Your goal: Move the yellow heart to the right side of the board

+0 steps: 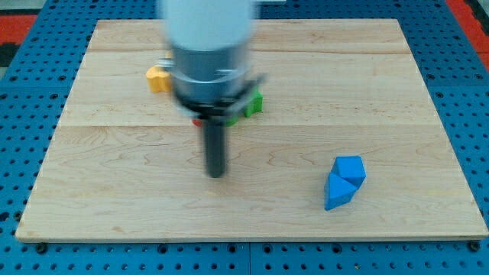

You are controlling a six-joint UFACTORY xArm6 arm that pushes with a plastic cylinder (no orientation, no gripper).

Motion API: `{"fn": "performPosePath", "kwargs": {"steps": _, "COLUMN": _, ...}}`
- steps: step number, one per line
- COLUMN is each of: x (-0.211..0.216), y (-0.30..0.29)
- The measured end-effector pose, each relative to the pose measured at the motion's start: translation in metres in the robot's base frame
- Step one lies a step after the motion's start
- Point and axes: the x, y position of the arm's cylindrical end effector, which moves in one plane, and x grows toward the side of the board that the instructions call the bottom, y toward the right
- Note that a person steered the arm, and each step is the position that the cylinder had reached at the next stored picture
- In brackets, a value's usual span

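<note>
Well, my tip [217, 173] apart, yellow block [158, 78]

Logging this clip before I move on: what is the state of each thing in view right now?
my tip: on bare board, touching no block, below the cluster.
yellow block: upper left, partly hidden by the arm; heart shape unclear.
green block: mostly hidden behind the arm.
red block: only a sliver shows.
blue blocks: two, touching, lower right.
board: flat.

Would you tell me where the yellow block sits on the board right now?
The yellow block is in the board's upper-left part, partly hidden behind the arm, left of the green block; my tip is below and right of it.
</note>
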Motion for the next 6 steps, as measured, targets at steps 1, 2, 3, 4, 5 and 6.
{"fn": "performPosePath", "kwargs": {"steps": 1, "x": -0.008, "y": -0.109}}
{"fn": "performPosePath", "kwargs": {"steps": 2, "x": -0.078, "y": -0.135}}
{"fn": "performPosePath", "kwargs": {"steps": 3, "x": -0.142, "y": -0.122}}
{"fn": "performPosePath", "kwargs": {"steps": 4, "x": -0.177, "y": -0.078}}
{"fn": "performPosePath", "kwargs": {"steps": 5, "x": -0.182, "y": 0.006}}
{"fn": "performPosePath", "kwargs": {"steps": 6, "x": -0.187, "y": 0.060}}
